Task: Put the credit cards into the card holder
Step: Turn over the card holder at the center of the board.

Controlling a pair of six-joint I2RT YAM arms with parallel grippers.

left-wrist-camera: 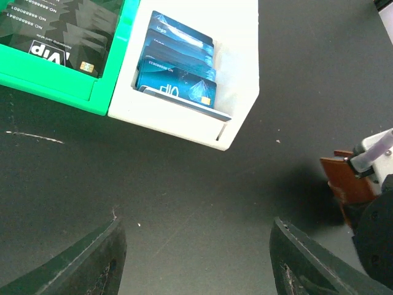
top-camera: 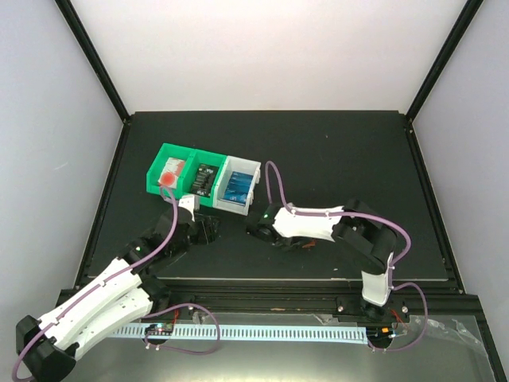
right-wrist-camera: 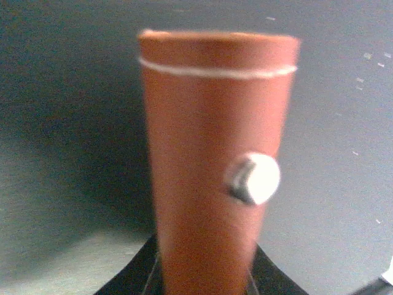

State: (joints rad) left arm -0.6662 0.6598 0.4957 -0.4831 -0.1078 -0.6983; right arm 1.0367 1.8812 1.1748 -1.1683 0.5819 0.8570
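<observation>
Blue credit cards (left-wrist-camera: 177, 74) stand stacked in a white bin (left-wrist-camera: 242, 67). Black credit cards (left-wrist-camera: 58, 34) lie in a green bin (left-wrist-camera: 120, 67) beside it. Red and white cards (top-camera: 170, 173) fill the leftmost green bin (top-camera: 156, 163). My left gripper (left-wrist-camera: 196, 249) is open and empty, high over the black mat just in front of the bins (top-camera: 208, 231). My right gripper (right-wrist-camera: 202, 276) is shut on the brown card holder (right-wrist-camera: 215, 153), whose silver snap (right-wrist-camera: 253, 178) faces the camera. The holder's edge shows in the left wrist view (left-wrist-camera: 345, 183). It is mostly hidden in the top view.
The three bins sit in a row at the mat's left centre, the white bin (top-camera: 238, 185) rightmost. My right gripper (top-camera: 258, 229) is just right of the left one, below the white bin. A raised black frame borders the mat (top-camera: 358, 159), with white walls behind.
</observation>
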